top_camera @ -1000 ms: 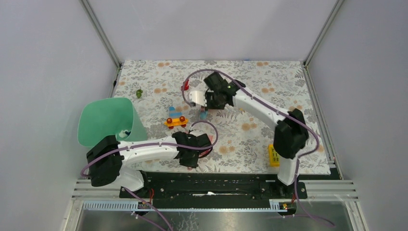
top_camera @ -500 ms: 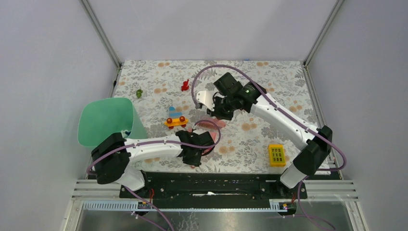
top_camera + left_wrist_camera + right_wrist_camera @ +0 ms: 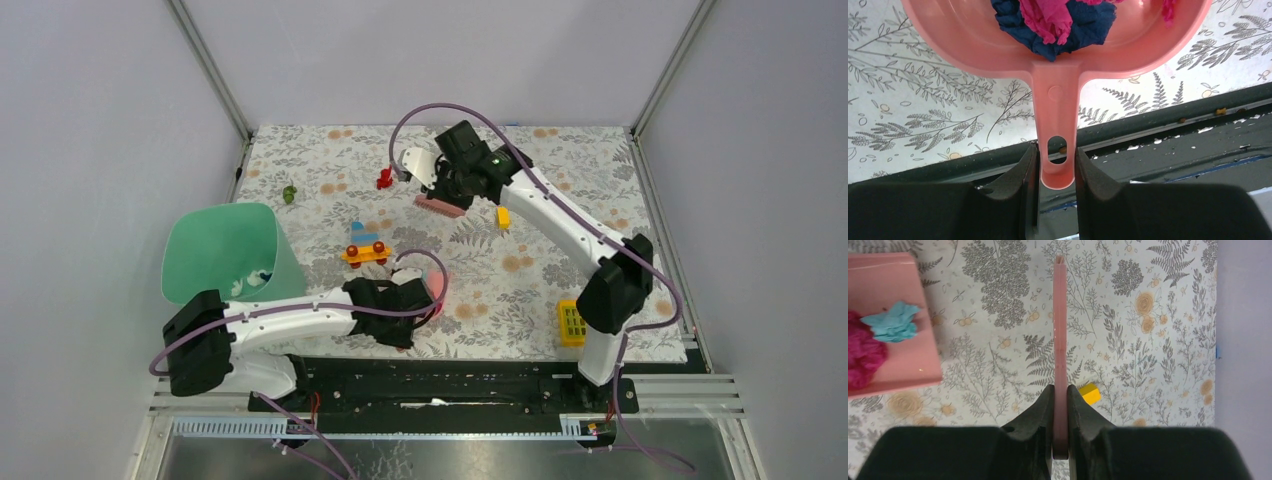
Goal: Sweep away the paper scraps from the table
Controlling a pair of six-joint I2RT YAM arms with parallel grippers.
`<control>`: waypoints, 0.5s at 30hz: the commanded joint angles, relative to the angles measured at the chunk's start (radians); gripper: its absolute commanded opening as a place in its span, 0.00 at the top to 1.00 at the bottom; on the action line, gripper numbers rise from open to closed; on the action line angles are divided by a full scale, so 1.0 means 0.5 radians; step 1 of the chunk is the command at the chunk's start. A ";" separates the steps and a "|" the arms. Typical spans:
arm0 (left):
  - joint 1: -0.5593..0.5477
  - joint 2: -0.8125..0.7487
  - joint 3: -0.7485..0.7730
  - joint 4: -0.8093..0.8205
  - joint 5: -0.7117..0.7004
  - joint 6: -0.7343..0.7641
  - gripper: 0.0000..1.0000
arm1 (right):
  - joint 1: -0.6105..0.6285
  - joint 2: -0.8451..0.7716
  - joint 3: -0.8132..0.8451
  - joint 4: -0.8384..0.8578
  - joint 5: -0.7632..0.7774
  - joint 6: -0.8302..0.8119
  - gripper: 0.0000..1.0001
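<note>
My left gripper (image 3: 408, 306) (image 3: 1057, 154) is shut on the handle of the pink dustpan (image 3: 436, 287) (image 3: 998, 45) near the table's front edge. Navy and magenta paper scraps (image 3: 1055, 22) lie in the pan. My right gripper (image 3: 452, 186) (image 3: 1060, 391) is shut on the pink brush (image 3: 440, 205) (image 3: 1060, 325) over the far middle of the table (image 3: 560, 170). The right wrist view shows the dustpan (image 3: 908, 360) with a teal scrap (image 3: 893, 322) and a magenta scrap (image 3: 863, 352). A red scrap (image 3: 384, 179) and a green scrap (image 3: 289, 193) lie on the far left of the table.
A green bin (image 3: 225, 250) stands at the left edge. A toy car (image 3: 365, 250) sits mid-table. A small yellow block (image 3: 503, 217) (image 3: 1090, 393) lies beside the brush. A yellow block with holes (image 3: 570, 322) lies near the right arm's base. A black rail (image 3: 1173, 145) borders the front.
My right arm swung the brush down to the dustpan, then carried it back to the far middle of the table. The left arm and dustpan shifted slightly.
</note>
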 commanded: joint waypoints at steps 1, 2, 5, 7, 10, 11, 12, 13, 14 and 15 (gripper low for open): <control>-0.019 -0.137 -0.072 0.032 -0.035 -0.069 1.00 | -0.006 0.138 0.137 0.242 0.095 -0.008 1.00; -0.024 -0.158 -0.083 0.026 -0.049 -0.090 1.00 | -0.007 0.177 0.173 0.279 0.097 -0.015 1.00; -0.037 -0.209 -0.107 -0.015 -0.068 -0.133 1.00 | -0.006 0.299 0.308 0.314 0.133 -0.002 1.00; -0.063 -0.246 -0.102 -0.056 -0.110 -0.160 1.00 | -0.003 0.338 0.342 0.323 0.165 0.035 1.00; -0.093 -0.330 -0.083 -0.127 -0.143 -0.193 1.00 | -0.011 0.300 0.253 0.409 0.228 0.126 1.00; -0.097 -0.366 -0.051 -0.171 -0.153 -0.205 1.00 | -0.016 0.272 0.197 0.432 0.236 0.158 1.00; -0.101 -0.391 -0.011 -0.220 -0.156 -0.213 1.00 | -0.021 0.241 0.124 0.447 0.232 0.187 1.00; -0.106 -0.413 0.049 -0.284 -0.167 -0.216 1.00 | -0.029 0.201 0.045 0.456 0.225 0.215 1.00; -0.117 -0.433 0.107 -0.349 -0.184 -0.220 1.00 | -0.038 0.160 -0.044 0.473 0.219 0.239 1.00; -0.122 -0.453 0.173 -0.411 -0.213 -0.218 1.00 | -0.049 0.103 -0.146 0.498 0.201 0.268 1.00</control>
